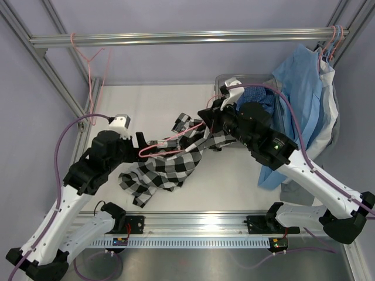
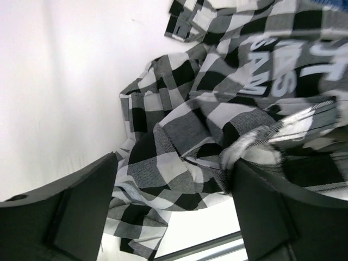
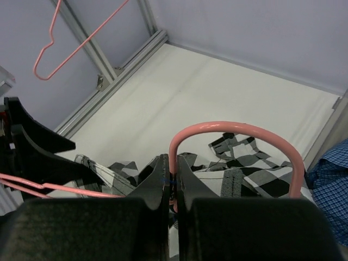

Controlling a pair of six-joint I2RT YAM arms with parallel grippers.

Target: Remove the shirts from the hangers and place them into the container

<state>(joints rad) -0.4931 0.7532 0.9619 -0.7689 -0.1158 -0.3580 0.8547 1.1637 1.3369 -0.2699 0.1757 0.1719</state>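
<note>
Now | step: stripping black-and-white shirt (image 1: 167, 167) off pink hanger (image 3: 234, 128), mid-frame on worktop (image 1: 152, 111) | right jaws clenched on hanger hook | left jaws released over cloth | next: grip shirt, pull free, carry to container (image 1: 218, 82) upper right

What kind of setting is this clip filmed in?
Probably a lab robot test cell, not a home: a white table boxed in by an aluminium frame, clothes hanging from it, plain walls all round.

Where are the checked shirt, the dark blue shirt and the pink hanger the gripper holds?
checked shirt (image 1: 158, 170): top view, crumpled middle.
dark blue shirt (image 3: 333, 179): right wrist view, visible corner.
pink hanger (image 3: 234, 126): right wrist view, hook's top.
</note>
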